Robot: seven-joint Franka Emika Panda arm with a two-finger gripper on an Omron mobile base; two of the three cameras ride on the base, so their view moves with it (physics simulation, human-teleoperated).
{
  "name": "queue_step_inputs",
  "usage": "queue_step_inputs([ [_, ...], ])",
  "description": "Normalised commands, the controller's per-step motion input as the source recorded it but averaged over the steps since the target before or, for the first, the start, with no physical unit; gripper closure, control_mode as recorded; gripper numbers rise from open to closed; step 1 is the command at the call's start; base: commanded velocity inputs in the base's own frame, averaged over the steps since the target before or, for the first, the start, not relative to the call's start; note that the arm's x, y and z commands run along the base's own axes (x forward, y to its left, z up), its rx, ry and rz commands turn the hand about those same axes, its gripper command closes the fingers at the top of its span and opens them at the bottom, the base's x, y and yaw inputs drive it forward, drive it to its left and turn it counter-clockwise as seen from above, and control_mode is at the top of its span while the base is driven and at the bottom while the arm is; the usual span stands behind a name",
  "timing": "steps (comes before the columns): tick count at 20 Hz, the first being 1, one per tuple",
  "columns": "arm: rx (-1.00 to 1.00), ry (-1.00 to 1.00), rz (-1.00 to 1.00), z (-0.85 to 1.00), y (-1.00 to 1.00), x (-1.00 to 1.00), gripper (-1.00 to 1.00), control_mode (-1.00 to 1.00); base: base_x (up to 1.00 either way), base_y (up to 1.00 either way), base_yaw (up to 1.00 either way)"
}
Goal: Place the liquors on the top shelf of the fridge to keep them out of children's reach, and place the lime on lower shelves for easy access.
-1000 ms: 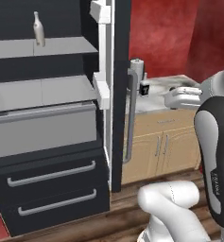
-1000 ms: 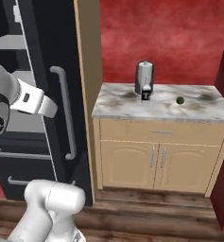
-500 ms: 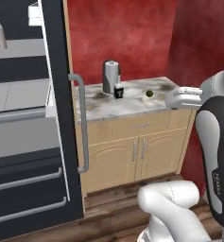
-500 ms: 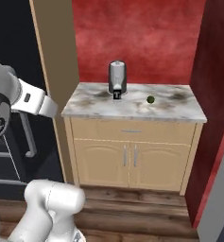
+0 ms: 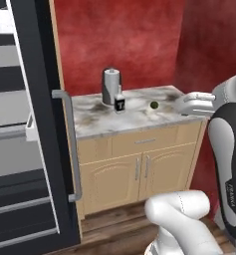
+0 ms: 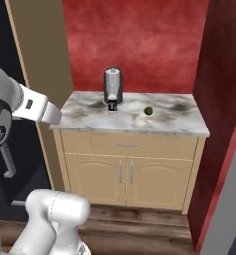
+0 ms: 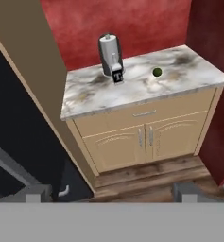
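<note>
On the marbled surface [image 6: 174,119] that tops a tan wooden cabinet [image 6: 127,172], against the red wall [image 6: 134,45], stand the things of the task. Taking the surface as a clock face in the right base view, a grey paper-towel roll [image 6: 113,84] on its holder sits near 11 o'clock, toward the back. Directly in front of it, so close that contact cannot be judged, is the small clear square bottle [image 6: 111,104]; its black label carries a white "T", most readable in the hand view [image 7: 116,75]. No other writing on it can be made out. The lime [image 6: 149,110], a small dark green ball, lies at about 3 o'clock from the bottle, apart from it and nearer the middle of the surface. In the left base view the same order holds: roll [image 5: 111,85], bottle [image 5: 120,103], lime [image 5: 154,105].

At 9 o'clock of the left base view the fridge [image 5: 27,149] stands with its dark door open, a grey bar handle [image 5: 69,144] on the door and light-grey shelves [image 5: 10,124] inside.

The tool [image 7: 112,194] hangs released, jaws spread wide with nothing between them, well apart from the surface; its two tips show at the bottom of the hand view over the wooden floor [image 7: 146,182].
</note>
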Motion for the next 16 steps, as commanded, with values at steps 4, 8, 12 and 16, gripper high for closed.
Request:
queue_step_inputs([
  [4, 0.00, 0.00, 0.00, 0.00, 0.00, 0.00, -1.00, 1.00, 0.80, -0.08, 0.01],
  [8, 0.00, 0.00, 0.00, 0.00, 0.00, 0.00, -1.00, 1.00, 0.78, -0.10, 0.01],
  [12, 0.00, 0.00, 0.00, 0.00, 0.00, 0.00, -1.00, 1.00, 0.70, -0.16, 0.02],
  [16, 0.00, 0.00, 0.00, 0.00, 0.00, 0.00, -1.00, 1.00, 0.58, -0.24, 0.03],
])
